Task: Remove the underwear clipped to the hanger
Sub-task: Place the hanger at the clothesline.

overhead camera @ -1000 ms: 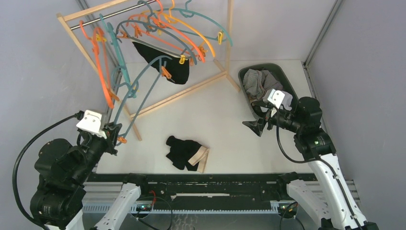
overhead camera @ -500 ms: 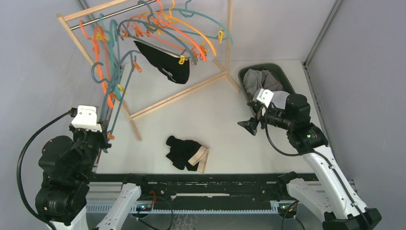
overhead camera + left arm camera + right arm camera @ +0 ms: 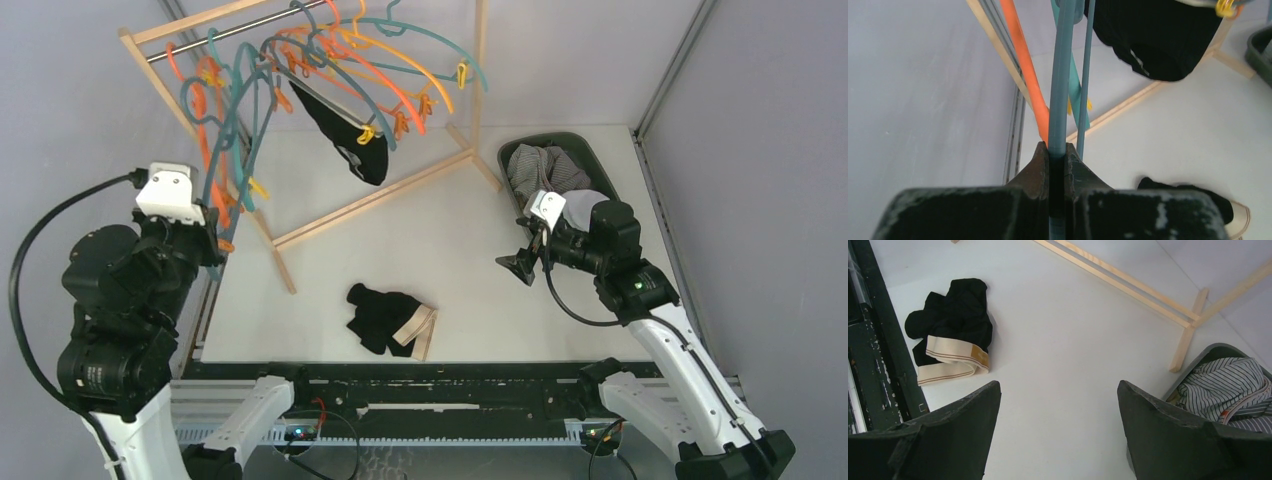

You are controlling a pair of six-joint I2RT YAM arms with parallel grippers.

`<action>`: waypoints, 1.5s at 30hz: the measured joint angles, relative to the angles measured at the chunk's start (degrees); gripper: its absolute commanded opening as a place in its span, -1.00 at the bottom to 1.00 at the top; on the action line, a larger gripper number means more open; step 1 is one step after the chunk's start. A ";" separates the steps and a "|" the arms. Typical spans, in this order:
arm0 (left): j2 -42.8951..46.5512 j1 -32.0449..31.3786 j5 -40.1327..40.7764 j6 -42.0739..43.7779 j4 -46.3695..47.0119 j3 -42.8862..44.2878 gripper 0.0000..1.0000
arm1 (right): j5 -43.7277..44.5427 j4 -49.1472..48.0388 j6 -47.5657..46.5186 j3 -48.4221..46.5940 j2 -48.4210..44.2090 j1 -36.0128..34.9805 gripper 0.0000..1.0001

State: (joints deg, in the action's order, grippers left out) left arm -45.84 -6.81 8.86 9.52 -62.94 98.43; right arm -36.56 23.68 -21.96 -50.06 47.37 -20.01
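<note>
Black underwear [image 3: 352, 135] hangs clipped on the far rack [image 3: 380, 195] while the left tool [image 3: 1057, 165] clamps a blue hanger [image 3: 1060, 100] at far left, probably to hang it on the rail, and the right tool [image 3: 1057, 390] hovers spread wide over the worktop [image 3: 1073, 315] beside the bin [image 3: 575, 140], free to pull.

Underwear: two. One black brief [image 3: 352, 135] clipped up, far left of centre; one black brief with cream waistband [image 3: 385, 318] on table, near centre.
Hangers [image 3: 205, 140]: at least five, tangled, exact count unclear; blue-grey hanger [image 3: 1062, 75] among them.
Wooden rack [image 3: 370, 198]: one.
Green basket [image 3: 545, 138]: one, far right.
Striped cloth [image 3: 540, 170] inside basket: one.
Arms: two, left arm [image 3: 110, 300] and right arm [image 3: 640, 290].
</note>
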 measured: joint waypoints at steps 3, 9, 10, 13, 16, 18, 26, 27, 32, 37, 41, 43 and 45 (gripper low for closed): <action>-2.29 0.04 0.07 0.02 -0.13 4.46 -1.00 | 0.26 -0.17 -0.13 0.09 0.04 0.00 0.70; -7.19 0.11 0.96 0.07 -0.28 13.22 -1.00 | 0.59 -0.46 -0.42 0.37 0.11 0.00 0.70; -7.98 0.11 0.94 0.09 -0.66 14.40 -1.00 | 0.61 -0.52 -0.46 0.50 0.11 0.00 0.70; -10.19 0.11 0.92 0.09 -1.51 16.76 -1.00 | 0.79 -0.61 -0.81 0.72 0.13 0.00 0.70; -11.82 0.11 0.81 0.09 -1.75 17.31 -1.00 | 0.98 -0.66 -1.05 0.72 0.13 0.00 0.70; -13.38 0.13 0.79 0.07 -2.21 17.92 -1.00 | 1.14 -0.68 -1.20 0.74 0.17 0.02 0.70; -19.80 -1.42 0.46 0.07 -2.73 22.47 -1.00 | 1.62 -0.79 -1.29 0.74 0.59 0.04 0.70; -20.35 -2.05 0.55 0.09 -2.69 22.88 -1.00 | 1.62 -0.79 -1.29 0.79 0.59 0.04 0.70; -23.45 -8.37 3.58 0.70 -1.46 23.54 -1.00 | 1.70 -0.90 -1.44 1.46 0.61 0.11 0.70; -26.99 -15.02 9.01 2.75 0.48 24.68 -1.00 | 1.84 -0.98 -1.49 1.70 0.79 0.15 0.69; -31.93 -19.85 13.51 5.14 1.40 29.27 -1.00 | 1.84 -1.01 -1.49 1.70 0.81 0.15 0.69; -34.29 -21.62 15.28 6.29 2.01 30.64 -1.00 | 1.84 -1.16 -1.51 1.84 0.81 0.33 0.69; -36.17 -22.53 16.52 6.82 2.54 31.43 -1.00 | 1.81 -1.20 -1.57 2.21 0.76 0.44 0.69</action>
State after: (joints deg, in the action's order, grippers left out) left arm -82.02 -29.34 25.39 16.34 -60.40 129.86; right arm -34.74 22.48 -23.53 -47.86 48.14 -19.57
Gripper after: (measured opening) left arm 0.069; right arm 0.849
